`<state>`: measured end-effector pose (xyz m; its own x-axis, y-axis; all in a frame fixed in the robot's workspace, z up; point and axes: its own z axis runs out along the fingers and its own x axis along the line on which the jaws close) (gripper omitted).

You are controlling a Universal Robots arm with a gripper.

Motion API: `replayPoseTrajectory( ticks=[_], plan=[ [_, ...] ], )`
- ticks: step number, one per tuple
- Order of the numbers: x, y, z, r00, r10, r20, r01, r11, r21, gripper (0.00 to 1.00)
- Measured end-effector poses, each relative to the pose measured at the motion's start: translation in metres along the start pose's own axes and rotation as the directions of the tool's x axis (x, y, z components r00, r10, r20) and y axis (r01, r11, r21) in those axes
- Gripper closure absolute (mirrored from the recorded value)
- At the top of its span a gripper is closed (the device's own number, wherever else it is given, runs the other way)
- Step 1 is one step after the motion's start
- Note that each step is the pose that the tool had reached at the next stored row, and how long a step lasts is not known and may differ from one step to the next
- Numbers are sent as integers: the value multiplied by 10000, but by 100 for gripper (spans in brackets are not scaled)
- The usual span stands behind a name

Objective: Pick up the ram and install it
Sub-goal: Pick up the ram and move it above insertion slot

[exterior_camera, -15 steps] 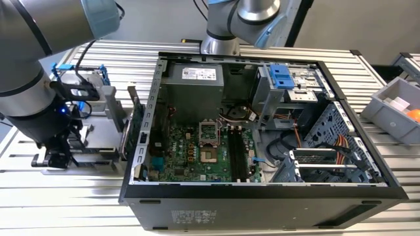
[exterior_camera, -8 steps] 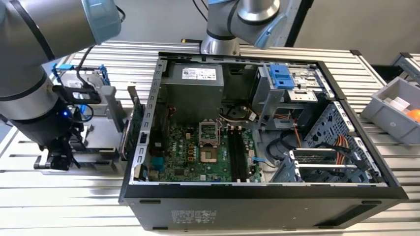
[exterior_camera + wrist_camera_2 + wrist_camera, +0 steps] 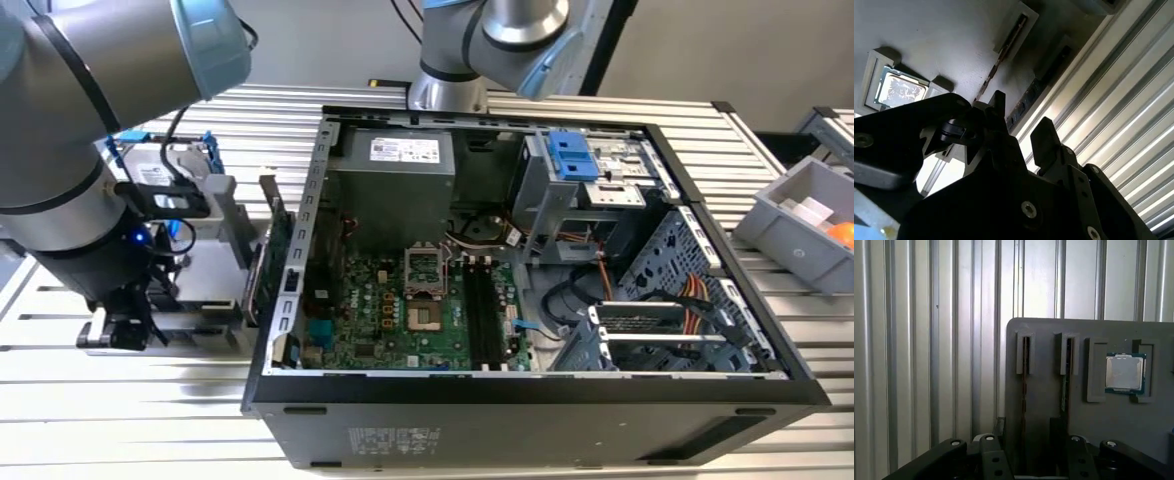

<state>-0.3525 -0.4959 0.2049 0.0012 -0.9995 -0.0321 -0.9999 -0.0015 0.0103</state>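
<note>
**Ram point(image 3: 1064, 390) on edge in its holder, claw parted close by**

The claw point(image 3: 1021, 112) is spread, and its two dark fingers point(image 3: 1044, 135) have a clear gap between them with bright metal showing through. Nothing is clamped between them. In the second wrist view one fingertip sits right at the near end of the ram; whether it touches the stick I cannot tell.

The ram stands on its thin edge in a narrow slot of a grey holder block point(image 3: 1044, 340), with a strip of greenish board showing along the slot in the first wrist view. A second slot point(image 3: 1025, 365) runs parallel just beside it, on the side away from the processor point(image 3: 1124, 372), and what it holds is too dark to make out. The processor lies flat in its own pocket of the same block.

The block rests on a ribbed aluminium bench point(image 3: 914, 340). In the exterior view the arm point(image 3: 80, 180) reaches down low over the block, on the exterior view's left of an open computer case point(image 3: 534, 400). Inside the case the motherboard point(image 3: 387, 320) lies flat, and its long black slots point(image 3: 483, 310) are well apart from the ram.
</note>
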Motion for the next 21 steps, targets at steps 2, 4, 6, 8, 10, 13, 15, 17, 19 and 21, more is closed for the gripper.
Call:
replayPoseTrajectory(
  ticks=[2, 4, 6, 8, 10, 13, 15, 17, 19, 21],
  plan=[
    [0, -1, 20, 10000, 0, 1, 0, 10000, 1, 0],
    [0, -1, 40, 10000, -1, 1, 1, 10000, -4, 0],
    [-2, -1, 61, 10000, 0, 0, 0, 10000, -13, 0],
    [-4, -1, 80, 10000, 0, 0, 0, 10000, -24, 0],
    [-5, -1, 96, 10000, 0, 0, 0, 10000, -35, 0],
    [-5, -1, 118, 10000, 2, 0, -2, 10000, -48, 0],
    [-4, -1, 135, 10000, 2, 0, -2, 10000, -48, 0],
    [-4, -1, 151, 10000, 2, 1, -2, 10000, -52, 0],
    [-3, -2, 161, 10000, 1, -1, -1, 10000, -57, 0],
    [-3, -2, 161, 10000, 1, -2, -1, 10000, -58, 0]
  ],
)
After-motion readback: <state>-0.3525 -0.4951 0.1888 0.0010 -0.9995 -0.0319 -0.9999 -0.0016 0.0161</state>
